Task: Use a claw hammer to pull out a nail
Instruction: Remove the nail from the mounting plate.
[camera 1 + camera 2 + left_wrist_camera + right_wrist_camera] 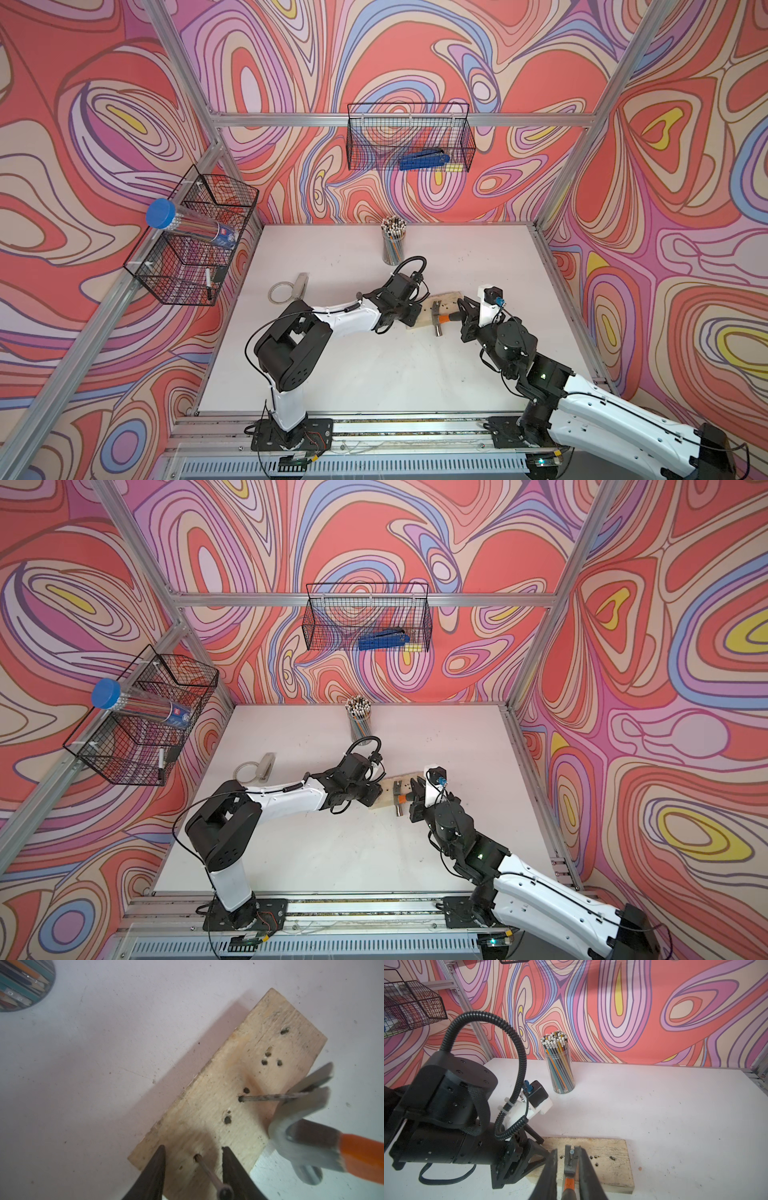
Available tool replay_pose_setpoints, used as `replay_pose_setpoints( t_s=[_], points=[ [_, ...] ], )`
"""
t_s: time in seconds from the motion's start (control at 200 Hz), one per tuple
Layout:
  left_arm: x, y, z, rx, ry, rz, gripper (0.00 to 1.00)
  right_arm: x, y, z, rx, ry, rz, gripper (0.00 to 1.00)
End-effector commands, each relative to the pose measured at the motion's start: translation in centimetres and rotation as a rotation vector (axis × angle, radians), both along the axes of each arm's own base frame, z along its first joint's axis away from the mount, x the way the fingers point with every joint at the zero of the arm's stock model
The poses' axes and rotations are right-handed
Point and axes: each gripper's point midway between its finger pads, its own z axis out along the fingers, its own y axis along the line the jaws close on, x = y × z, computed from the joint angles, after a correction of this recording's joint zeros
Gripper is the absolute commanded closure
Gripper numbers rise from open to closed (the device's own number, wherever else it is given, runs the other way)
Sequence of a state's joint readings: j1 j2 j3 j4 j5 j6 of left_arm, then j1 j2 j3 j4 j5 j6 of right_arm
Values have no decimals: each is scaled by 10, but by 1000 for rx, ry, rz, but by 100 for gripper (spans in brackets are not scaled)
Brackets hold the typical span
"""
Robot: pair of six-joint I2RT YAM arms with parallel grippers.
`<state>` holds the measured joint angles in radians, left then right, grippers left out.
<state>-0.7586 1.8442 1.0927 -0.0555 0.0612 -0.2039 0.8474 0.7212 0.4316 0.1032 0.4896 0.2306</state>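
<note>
Left wrist view: hammer [307, 1151] claw hooks nail [270, 1097], tip seated in plank [207, 1105]; extraction unfinished. Right fingers [587, 1172] pinch the handle [568, 1185]; left fingers [153, 1176] spread astride a second nail [207, 1172].

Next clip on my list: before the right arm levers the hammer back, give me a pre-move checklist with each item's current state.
1. Claw of the claw hammer straddles the nail: ok.
2. Handle held, right gripper shut on it: ok.
3. Board pinned: cannot tell. The left gripper is open, fingers at the end of the wooden board.
4. The second nail stands between those fingers, untouched: ok.
5. The pencil jar stands apart from the board: ok.
</note>
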Motion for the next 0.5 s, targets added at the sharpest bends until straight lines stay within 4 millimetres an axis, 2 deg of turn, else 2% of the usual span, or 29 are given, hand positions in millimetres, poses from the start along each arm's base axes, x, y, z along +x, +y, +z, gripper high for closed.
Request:
replay_pose_setpoints(
  t_s=[0.0, 0.125, 0.195, 0.346, 0.491],
  points=[
    [-84, 88, -112, 383, 391, 47, 55, -10, 2, -34, -46, 90, 32, 100],
    [-85, 88, -113, 384, 396, 45, 55, -8, 18, -21, -84, 87, 95, 100],
    [-86, 88, -114, 389, 402, 48, 55, -10, 28, -21, -111, 87, 123, 100],
    [-87, 88, -116, 389, 407, 52, 55, -20, 46, -44, -182, 130, 164, 100],
    [-88, 89, -116, 394, 414, 54, 55, -30, 47, -55, -232, 140, 148, 100]
  ],
)
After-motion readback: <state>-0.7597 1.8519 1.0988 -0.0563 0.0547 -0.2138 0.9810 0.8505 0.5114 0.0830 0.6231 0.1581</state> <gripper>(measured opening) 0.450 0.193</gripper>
